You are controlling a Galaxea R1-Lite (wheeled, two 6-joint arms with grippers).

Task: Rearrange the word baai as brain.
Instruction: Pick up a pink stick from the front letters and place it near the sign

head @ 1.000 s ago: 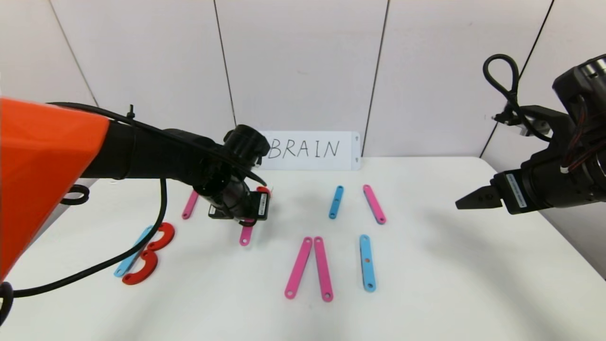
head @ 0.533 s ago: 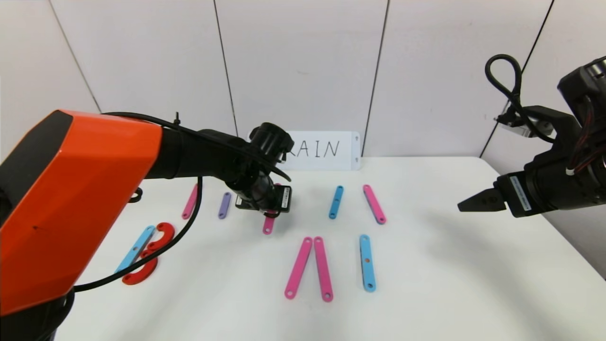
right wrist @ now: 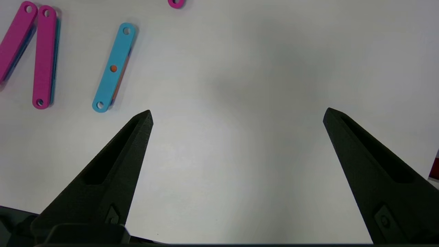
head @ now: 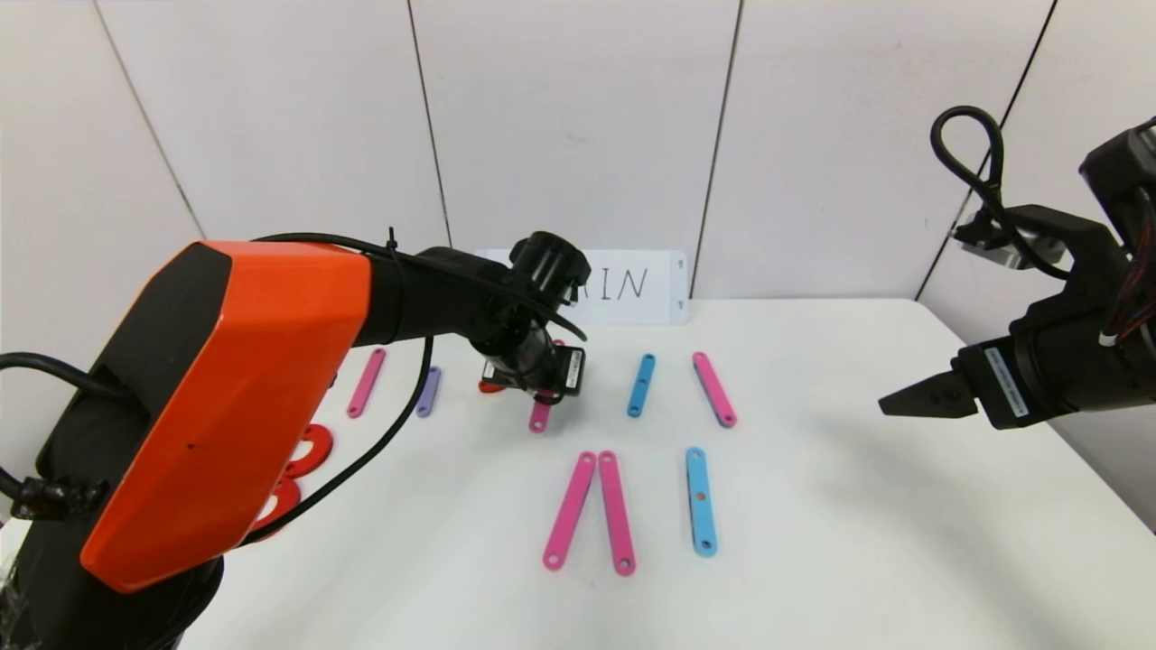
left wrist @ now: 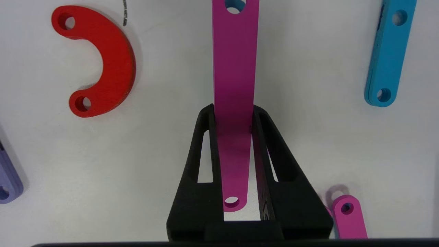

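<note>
The word's pieces lie spread over the white table (head: 858,542). My left gripper (head: 553,395) (left wrist: 234,110) is shut on a pink strip (head: 540,417) (left wrist: 235,65), held lengthwise between the jaws, its free end pointing down towards the table. Just left of it lie a red curve (head: 489,387) (left wrist: 108,65), a purple strip (head: 428,390) and another pink strip (head: 366,382). To its right are a blue strip (head: 640,385) (left wrist: 391,55) and a pink strip (head: 713,388). My right gripper (head: 894,402) (right wrist: 236,115) hovers open and empty over the right side.
Nearer the front lie two pink strips (head: 569,510) (head: 617,512) forming a narrow wedge and a blue strip (head: 700,499) (right wrist: 113,67). Red curves (head: 307,447) show behind my left arm. The handwritten card (head: 637,287) leans on the back wall, partly hidden.
My left arm has swung to the right and slightly back, carrying the pink strip with it. The purple strip and a red curve have come into view. The right arm barely moved.
</note>
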